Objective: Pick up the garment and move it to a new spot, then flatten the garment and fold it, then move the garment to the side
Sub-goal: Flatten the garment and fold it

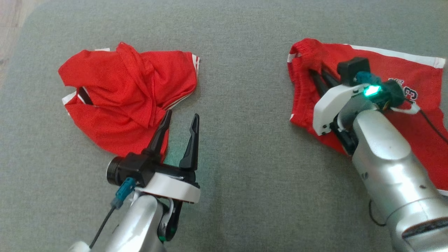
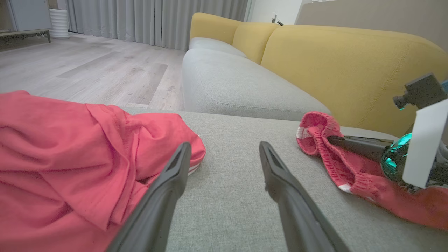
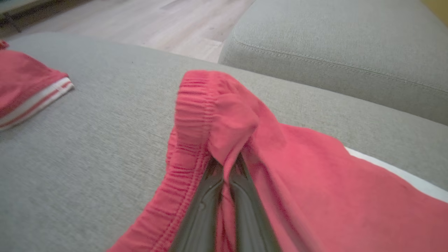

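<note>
The garment, a pair of red shorts (image 1: 304, 98) with white trim, lies at the right of the grey cushion. My right gripper (image 1: 316, 74) is shut on a fold of fabric at the elastic waistband, which bunches up over the fingertips (image 3: 227, 162). The left wrist view shows that pinched waistband (image 2: 325, 154) lifted slightly off the cushion. A second red garment (image 1: 122, 91) lies crumpled at the left. My left gripper (image 1: 182, 115) hovers open just to the right of its lower edge, with nothing between its fingers (image 2: 224, 147).
Everything rests on a grey sofa seat cushion (image 1: 238, 140). A yellow backrest (image 2: 343, 70) rises behind the shorts, and another grey seat cushion (image 2: 227, 84) adjoins beyond. Wooden floor (image 2: 87, 70) lies past the cushion's far edge.
</note>
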Controlling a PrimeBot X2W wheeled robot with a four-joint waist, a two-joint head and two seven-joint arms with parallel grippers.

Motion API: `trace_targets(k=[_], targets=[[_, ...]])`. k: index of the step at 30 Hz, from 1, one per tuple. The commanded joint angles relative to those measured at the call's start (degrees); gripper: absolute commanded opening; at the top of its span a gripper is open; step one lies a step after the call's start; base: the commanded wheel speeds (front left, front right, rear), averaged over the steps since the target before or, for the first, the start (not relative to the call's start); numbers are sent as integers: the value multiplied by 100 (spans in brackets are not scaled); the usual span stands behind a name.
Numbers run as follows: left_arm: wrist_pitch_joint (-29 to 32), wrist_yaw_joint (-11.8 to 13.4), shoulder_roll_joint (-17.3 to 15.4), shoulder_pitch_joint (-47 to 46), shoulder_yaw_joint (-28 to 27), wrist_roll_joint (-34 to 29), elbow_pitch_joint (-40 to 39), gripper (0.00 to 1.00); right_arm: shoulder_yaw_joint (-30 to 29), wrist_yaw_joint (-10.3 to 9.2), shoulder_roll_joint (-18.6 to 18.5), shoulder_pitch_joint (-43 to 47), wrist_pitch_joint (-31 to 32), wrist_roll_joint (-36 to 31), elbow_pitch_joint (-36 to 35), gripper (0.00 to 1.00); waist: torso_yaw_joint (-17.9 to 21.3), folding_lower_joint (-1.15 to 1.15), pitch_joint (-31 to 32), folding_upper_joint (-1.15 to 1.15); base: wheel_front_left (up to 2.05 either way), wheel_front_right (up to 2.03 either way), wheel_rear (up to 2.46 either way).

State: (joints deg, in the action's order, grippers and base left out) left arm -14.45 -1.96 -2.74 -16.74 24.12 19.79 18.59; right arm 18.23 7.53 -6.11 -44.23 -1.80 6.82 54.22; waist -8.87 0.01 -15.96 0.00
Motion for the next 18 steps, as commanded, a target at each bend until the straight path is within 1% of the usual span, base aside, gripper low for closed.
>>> trace_targets(k=[1,2,6,10,14,18], targets=[[-55,30,-14,-198,-131,61,-173,100,62,-4,29,-207,34,-103,-7,42,-11,-1,-29,0,0,0,0],[-55,34,-14,-207,-127,64,-170,100,65,-4,6,-268,84,-182,128,100,-9,-1,-37,0,0,0,0],[-55,48,-14,-224,-143,65,-146,100,-40,-4,35,-441,-72,-289,398,100,46,-1,-12,0,0,0,0],[-55,36,-14,-192,-213,31,-119,100,-169,-4,109,-418,-449,-285,431,100,198,-1,125,0,0,0,0],[-55,18,-14,-112,-328,-14,-115,100,-308,-4,198,-205,-922,-139,226,100,430,-1,320,0,0,0,0],[-55,-11,-14,-5,-425,-80,-126,100,-497,-4,248,258,-1223,-71,-263,100,713,-1,519,0,0,0,0]])
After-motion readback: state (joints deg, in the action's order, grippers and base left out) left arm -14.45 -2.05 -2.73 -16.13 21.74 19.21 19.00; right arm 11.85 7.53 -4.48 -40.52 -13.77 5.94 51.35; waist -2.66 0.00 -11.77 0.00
